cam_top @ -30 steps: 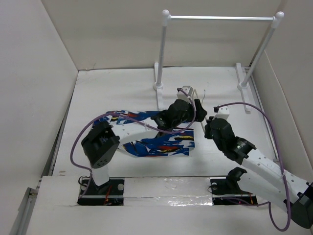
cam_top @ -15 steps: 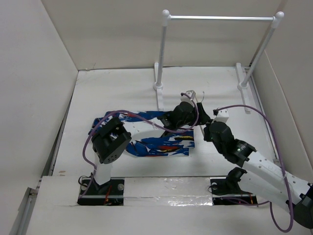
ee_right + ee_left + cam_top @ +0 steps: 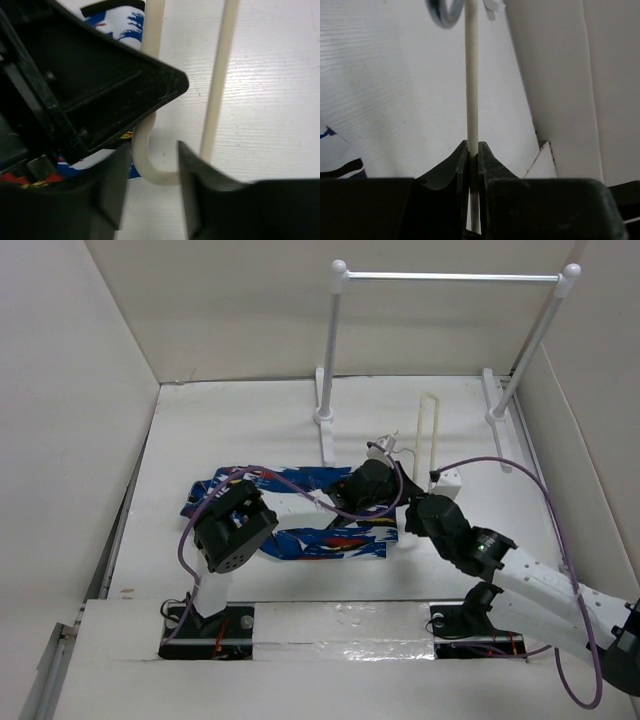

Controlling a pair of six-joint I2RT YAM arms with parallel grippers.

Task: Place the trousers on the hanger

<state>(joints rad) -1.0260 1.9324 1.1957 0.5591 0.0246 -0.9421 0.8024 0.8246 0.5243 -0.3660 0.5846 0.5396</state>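
Observation:
The royal-blue streaked trousers (image 3: pixel 300 512) lie flat on the table under my left arm; one corner shows in the right wrist view (image 3: pixel 117 20). The cream hanger (image 3: pixel 428 430) reaches away from both grippers toward the rail stand. My left gripper (image 3: pixel 402 478) is shut on one of its thin bars (image 3: pixel 471 90), and the metal hook (image 3: pixel 444 12) shows near the gripper. My right gripper (image 3: pixel 152 157) is open. The hanger's curved corner (image 3: pixel 147 167) sits between its fingers (image 3: pixel 192 172), close against the left gripper's black body (image 3: pixel 85 85).
The tall white two-post rail stand (image 3: pixel 332 340) rises at the back, its feet (image 3: pixel 497 415) on the table. White walls (image 3: pixel 80 390) enclose the left, back and right sides. Purple cables (image 3: pixel 520 475) loop over both arms.
The left gripper has shut on the hanger bar and the right gripper has opened off it. The hanger now shows stretched out toward the rail stand. The left elbow has shifted right.

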